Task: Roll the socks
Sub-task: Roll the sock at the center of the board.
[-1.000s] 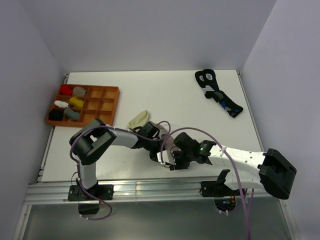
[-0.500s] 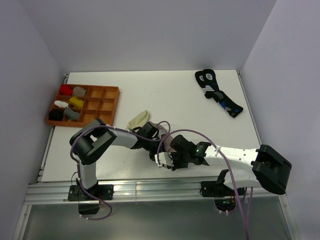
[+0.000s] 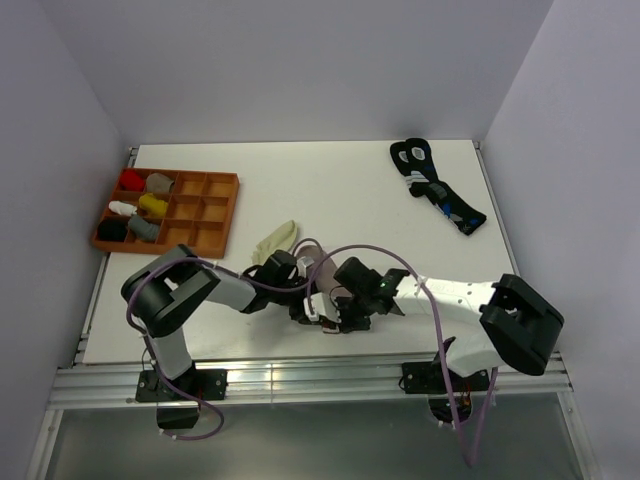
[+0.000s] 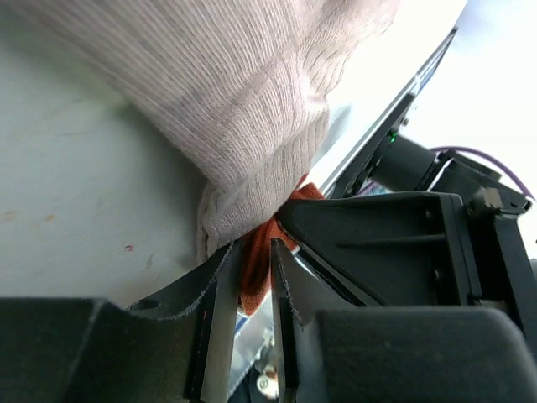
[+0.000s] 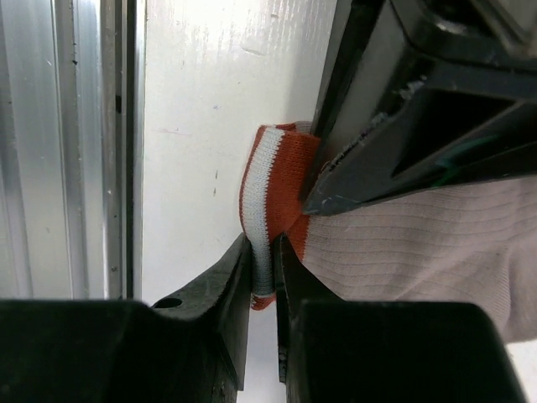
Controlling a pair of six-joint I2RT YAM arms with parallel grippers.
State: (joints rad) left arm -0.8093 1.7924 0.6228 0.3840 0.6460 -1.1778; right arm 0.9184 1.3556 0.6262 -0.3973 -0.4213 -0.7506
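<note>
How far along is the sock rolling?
Done: several rolled socks lie in the orange box. In hand: the right gripper pinches the taupe sock at its striped cuff, while the left gripper is letting go of it. Still to do: roll it, then the cream sock, which lies loose farther back, untouched.

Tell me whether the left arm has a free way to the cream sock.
Likely yes, once freed: the left gripper is letting go of the grey sock's cuff, while the cream sock lies uncovered close by.
</note>
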